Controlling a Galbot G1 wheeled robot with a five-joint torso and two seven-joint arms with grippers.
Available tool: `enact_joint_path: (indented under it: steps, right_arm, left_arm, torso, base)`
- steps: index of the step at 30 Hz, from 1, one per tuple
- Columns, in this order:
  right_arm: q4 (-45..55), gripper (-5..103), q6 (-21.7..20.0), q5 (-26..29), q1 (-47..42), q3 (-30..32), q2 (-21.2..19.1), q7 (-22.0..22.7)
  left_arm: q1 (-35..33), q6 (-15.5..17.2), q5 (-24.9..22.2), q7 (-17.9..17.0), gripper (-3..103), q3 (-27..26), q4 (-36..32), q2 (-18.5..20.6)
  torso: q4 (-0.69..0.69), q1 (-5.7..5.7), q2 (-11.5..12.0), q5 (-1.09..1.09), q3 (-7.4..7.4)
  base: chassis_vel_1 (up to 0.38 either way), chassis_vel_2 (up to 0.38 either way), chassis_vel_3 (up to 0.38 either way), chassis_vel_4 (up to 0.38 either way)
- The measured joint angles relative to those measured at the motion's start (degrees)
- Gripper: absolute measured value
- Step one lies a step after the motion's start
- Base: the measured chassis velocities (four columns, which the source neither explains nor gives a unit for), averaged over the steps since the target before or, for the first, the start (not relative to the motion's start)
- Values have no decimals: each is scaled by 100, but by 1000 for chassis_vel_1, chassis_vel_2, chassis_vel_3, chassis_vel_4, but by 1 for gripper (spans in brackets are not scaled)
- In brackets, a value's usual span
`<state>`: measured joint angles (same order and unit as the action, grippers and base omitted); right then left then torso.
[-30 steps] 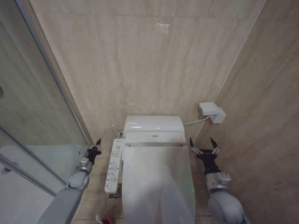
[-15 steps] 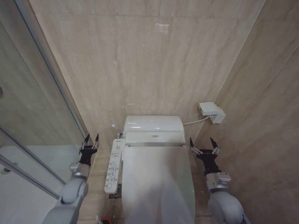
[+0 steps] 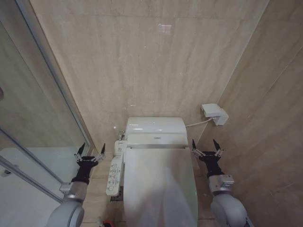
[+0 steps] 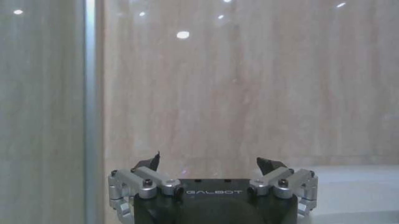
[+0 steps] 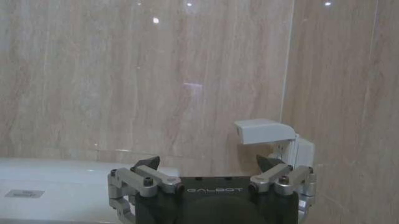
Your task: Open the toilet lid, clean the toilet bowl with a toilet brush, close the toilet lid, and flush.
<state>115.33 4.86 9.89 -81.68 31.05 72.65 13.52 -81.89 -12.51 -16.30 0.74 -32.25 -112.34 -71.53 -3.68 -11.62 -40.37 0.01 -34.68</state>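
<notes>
Lid [image 3: 160, 187] down flat over toilet, centre of head view. Left gripper [image 3: 90, 152] spread, empty, left of control panel [image 3: 115, 168]. Right gripper [image 3: 205, 148] spread, empty, beside lid's right edge.

The lid [image 3: 158, 187] is glossy white, like the tank [image 3: 155, 126] behind it. The walls [image 3: 142, 61] are beige tile with faint streaks. The control panel [image 3: 115, 168] is white with dark buttons. Both grippers, left [image 3: 90, 152] and right [image 3: 205, 147], are black with silver links. The wall socket [image 3: 214, 113] is white.
</notes>
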Motion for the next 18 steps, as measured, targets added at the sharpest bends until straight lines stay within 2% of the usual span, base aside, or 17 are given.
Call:
enact_joint_path:
  steps: [1,8,18]
  right_arm:
    - [0,100,0,0,0,0,0,0]
    - [0,100,0,0,0,0,0,0]
    - [0,100,0,0,0,0,0,0]
  left_arm:
    - [-73,-14,-9,6,100,-1,-51,-28]
    - [-502,-17,-47,-152,100,51,-307,-167]
    - [-662,48,-43,-339,100,169,-425,-172]
  torso:
    - [0,0,0,0,0]
    - [2,0,0,0,0]
    - [0,-1,1,0,0]
  base:
    - [0,0,0,0]
    - [0,0,0,0]
    - [0,0,0,0]
